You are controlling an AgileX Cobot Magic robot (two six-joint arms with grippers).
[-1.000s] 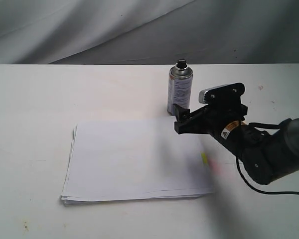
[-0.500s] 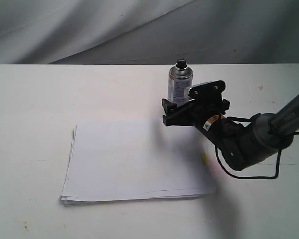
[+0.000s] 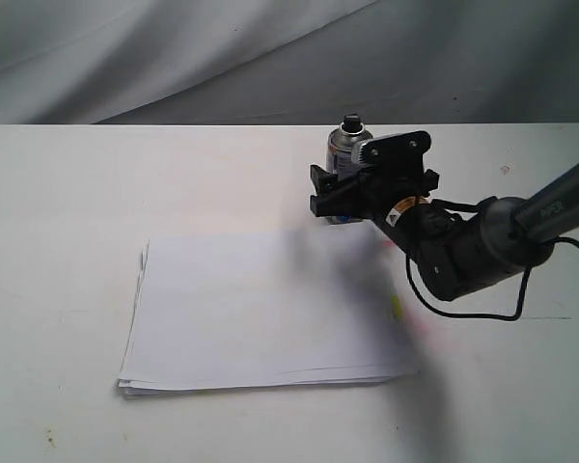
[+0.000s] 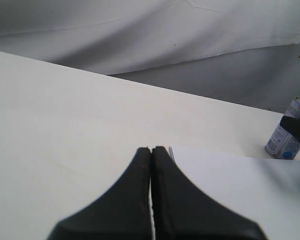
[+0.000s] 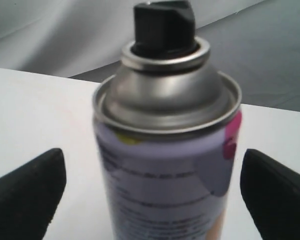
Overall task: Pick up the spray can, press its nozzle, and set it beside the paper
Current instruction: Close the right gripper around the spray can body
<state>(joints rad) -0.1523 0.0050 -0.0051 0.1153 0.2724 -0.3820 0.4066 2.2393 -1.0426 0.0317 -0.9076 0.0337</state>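
The spray can point(image 3: 344, 144) stands upright on the table just beyond the paper's far right corner. It fills the right wrist view as a silver can point(image 5: 167, 150) with the black nozzle point(image 5: 164, 24) on its domed top. My right gripper point(image 3: 334, 195) is open, with one finger on each side of the can's body and a gap on both sides; neither finger point(image 5: 27, 195) touches it. The paper point(image 3: 261, 309) lies flat in the middle of the table. My left gripper point(image 4: 151, 151) is shut on nothing, held well above the table, and does not show in the exterior view.
The white table point(image 3: 68, 212) runs to a grey cloth backdrop point(image 3: 174, 58). Yellow and pink tabs point(image 3: 397, 308) stick out at the paper's right edge, below my right arm point(image 3: 473, 251). A black cable point(image 3: 482, 313) loops under that arm.
My right gripper has moved left and farther back, from in front of the can's base to straddling the can. Can and paper have not moved.
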